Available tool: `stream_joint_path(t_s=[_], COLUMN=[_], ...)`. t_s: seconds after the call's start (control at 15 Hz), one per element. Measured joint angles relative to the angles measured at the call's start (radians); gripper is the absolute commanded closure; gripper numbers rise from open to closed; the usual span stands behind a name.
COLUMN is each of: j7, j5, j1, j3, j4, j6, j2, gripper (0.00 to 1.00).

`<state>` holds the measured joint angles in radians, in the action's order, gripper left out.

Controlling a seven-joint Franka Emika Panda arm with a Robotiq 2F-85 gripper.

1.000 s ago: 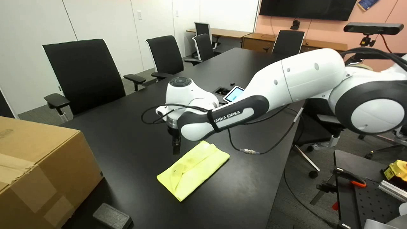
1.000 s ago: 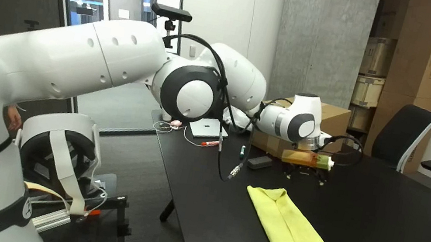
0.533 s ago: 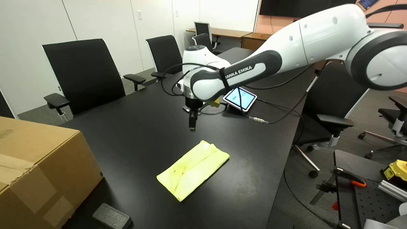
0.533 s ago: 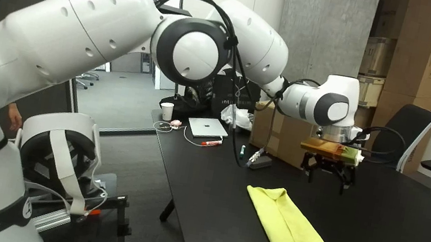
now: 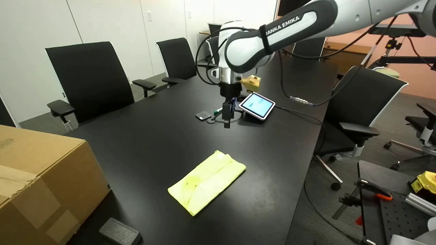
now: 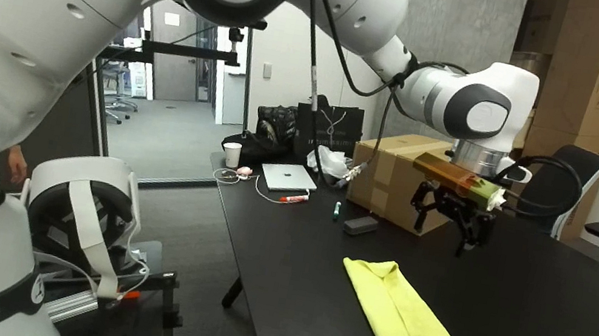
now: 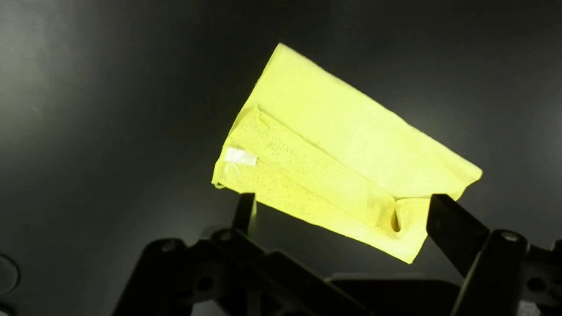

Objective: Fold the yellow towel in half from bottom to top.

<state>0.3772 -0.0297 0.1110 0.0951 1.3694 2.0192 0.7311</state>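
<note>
The yellow towel (image 7: pixel 351 131) lies on the surface (image 5: pixel 146 163), doubled into a long rectangle; the edge of one layer runs lengthwise across it, and a white label (image 7: pixel 240 156) shows at one end. Which layer is uppermost cannot be told throughout. At the end opposite the label the cloth gapes a little, so the fold is judged substantially made but not neat; being thin and soft, it would probably shift if brushed. The fingers (image 7: pixel 456 232) stand wide apart and have hold of nothing; in both exterior views they hang above the surface, well apart from the cloth. That stand-off is judged to serve the fold, sparing the upper layer from being dragged. No further move appears called for, unless the gaping end is to be pressed down. The arm (image 5: pixel 299 30) reaches over from high up, presumably for the same reason. Further out, in an exterior view, a tablet (image 5: pixel 257 105) sits tilted, presumably for reading. The cardboard box (image 5: pixel 41 180), with a dark block (image 5: pixel 120 232) near it, stands well apart from the towel, where it should not hinder folding.
</note>
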Motion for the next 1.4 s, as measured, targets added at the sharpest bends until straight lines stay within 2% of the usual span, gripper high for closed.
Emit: stream_joint_path(t_s=[0.33,0.6,1.0,1.4], j7=[0.025,0.057,0.085,0.084], j5=[-0.141,-0.22,-0.258,-0.254], j1=[0.063,0.087,0.076,0.025], j3=[0.006,-0.004,-0.051,-0.119], j4=[0.241,0.446,0.717,0.887], j6=[-0.037,-0.078,-0.186,-0.29], j2=[-0.212,-0.403,-0.72,-1.011], gripper=[0.0,0.0,0.0,0.0])
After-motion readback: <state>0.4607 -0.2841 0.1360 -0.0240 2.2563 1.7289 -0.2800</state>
